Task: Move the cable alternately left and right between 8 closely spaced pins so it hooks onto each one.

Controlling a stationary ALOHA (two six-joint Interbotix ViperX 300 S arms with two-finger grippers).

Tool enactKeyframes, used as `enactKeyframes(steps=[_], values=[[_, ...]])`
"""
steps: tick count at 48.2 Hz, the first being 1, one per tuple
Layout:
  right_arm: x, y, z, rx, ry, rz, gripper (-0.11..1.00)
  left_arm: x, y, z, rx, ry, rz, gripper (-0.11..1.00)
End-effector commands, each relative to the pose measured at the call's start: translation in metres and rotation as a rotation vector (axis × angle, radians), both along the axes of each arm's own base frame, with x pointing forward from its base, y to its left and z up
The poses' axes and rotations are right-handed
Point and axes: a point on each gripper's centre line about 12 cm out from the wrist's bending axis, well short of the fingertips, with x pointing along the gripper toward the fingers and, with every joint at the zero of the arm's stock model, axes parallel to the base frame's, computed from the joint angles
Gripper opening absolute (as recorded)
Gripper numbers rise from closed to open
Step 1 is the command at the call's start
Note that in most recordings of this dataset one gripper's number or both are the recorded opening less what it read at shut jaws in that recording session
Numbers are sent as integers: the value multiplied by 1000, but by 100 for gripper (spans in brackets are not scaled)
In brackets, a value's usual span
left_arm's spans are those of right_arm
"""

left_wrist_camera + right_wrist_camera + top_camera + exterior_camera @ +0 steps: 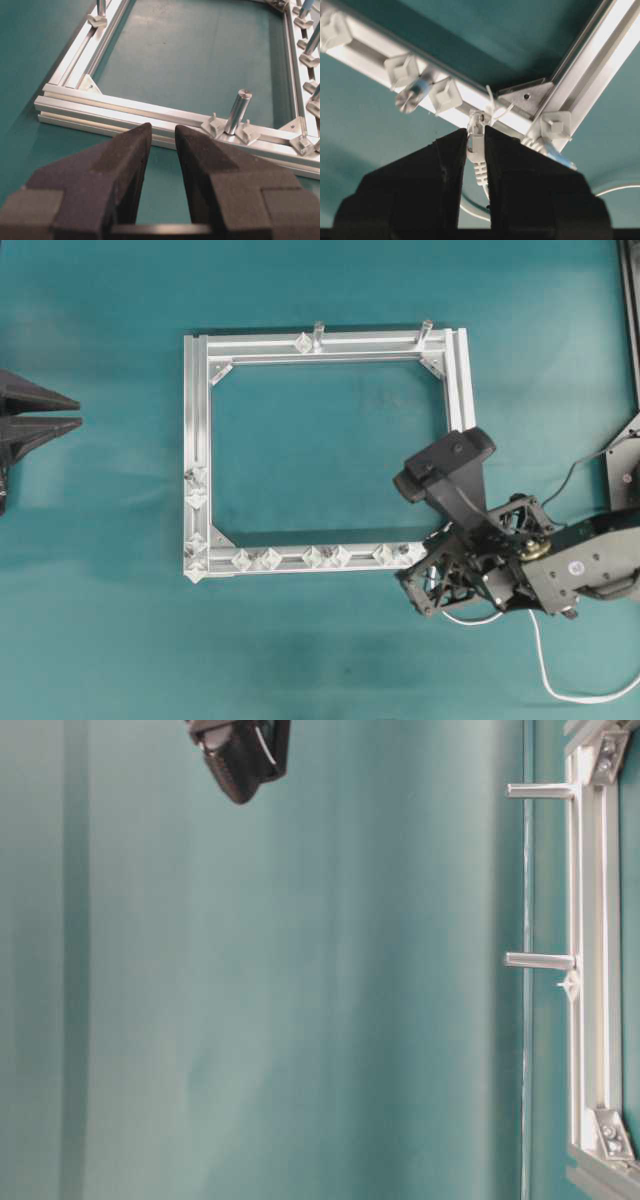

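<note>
On the teal counter [100, 640] lies a square aluminium frame [196, 440], its rails bolted together at the corners with small angle brackets. Two upright metal posts [318, 335] stand on the far rail in the overhead view. The right arm reaches in from the lower right of that view to the frame's near right corner, with a black webcam [446, 465] riding above its wrist. The left claw [40, 415] rests at the left edge of the overhead view, well apart from the frame, and its wrist view shows its two black jaws standing apart with nothing between them. The right claw [476, 145] is closed down narrow on the cable [560, 685], gripping it just behind the small pale plug [477, 125], which pokes out past the fingertips [452, 145] towards the corner bracket [527, 97]. From the claw the cable trails down and away, curving over the counter to the lower right edge of the overhead view. The pins [325, 556] sit along the near rail and the lower part of the left rail, small shiny diamond-shaped studs set mostly in close pairs. In the right wrist view two of them flank a short post just beside the plug, and another sits at the corner on the adjoining rail. The cable is not hooked on any pin that can be seen; whether the plug touches the rail cannot be told.
</note>
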Motion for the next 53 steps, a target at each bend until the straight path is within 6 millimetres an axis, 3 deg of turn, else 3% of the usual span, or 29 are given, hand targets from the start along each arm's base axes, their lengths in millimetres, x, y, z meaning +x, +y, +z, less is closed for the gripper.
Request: enactKeyframes(steps=[1,33,53], values=[[0,-3,8,11,-31,-16,14,1,0,3,-6,-9,2,32],[-1,-4,-13,56,-60,-78,14,1,0,3,-6,-9,3,32],[1,-12,-10,50,-60,-99,14,1,0,2,-6,-9,3,32]])
